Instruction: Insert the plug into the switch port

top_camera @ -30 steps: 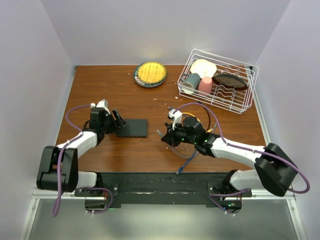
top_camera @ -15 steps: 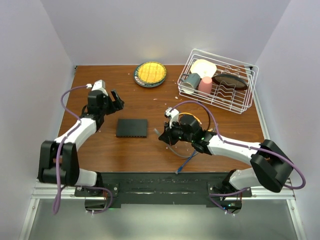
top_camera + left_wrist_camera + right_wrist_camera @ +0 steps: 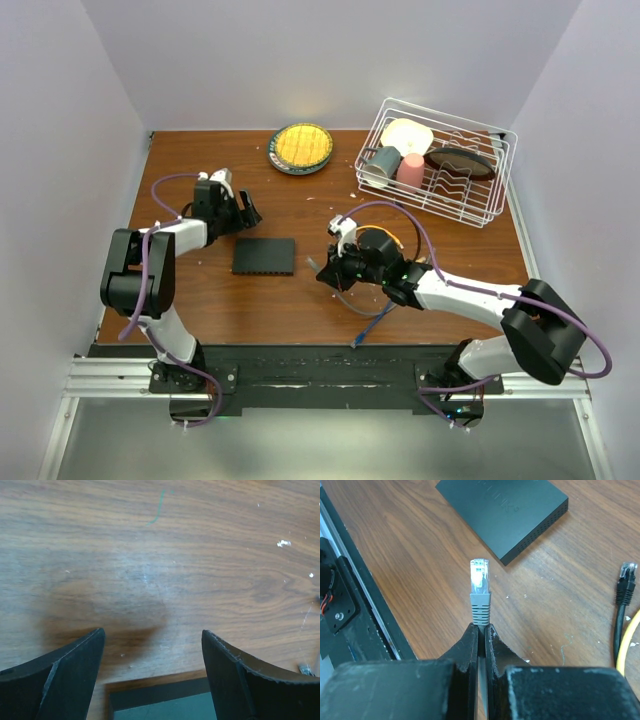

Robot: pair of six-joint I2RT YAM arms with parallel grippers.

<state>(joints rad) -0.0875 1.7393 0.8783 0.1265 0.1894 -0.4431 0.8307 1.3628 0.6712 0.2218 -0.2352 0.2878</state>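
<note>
Right wrist view: my right jaws are clenched on the tail of the grey plug (image 3: pixel 480 580), which sticks out straight ahead of them. Beyond the plug and apart from it, the black switch box (image 3: pixel 507 510) lies on the counter (image 3: pixel 420 565), its ports out of sight. My left jaws stand released, a corner of the box between them.

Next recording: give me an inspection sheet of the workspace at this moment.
Surface: wooden table, scattered white specks.
Job's things: black switch box flat mid-table; grey plug off it, not inserted.
Clutter: yellow-centred plate at far edge; wire rack with cups and dishes, far right.
Grippers: left gripper open, empty, over wood beside the box; right gripper shut behind the grey plug.
Cables: black cable, yellow cable, blue cable.
Surroundings: plain pale walls.
</note>
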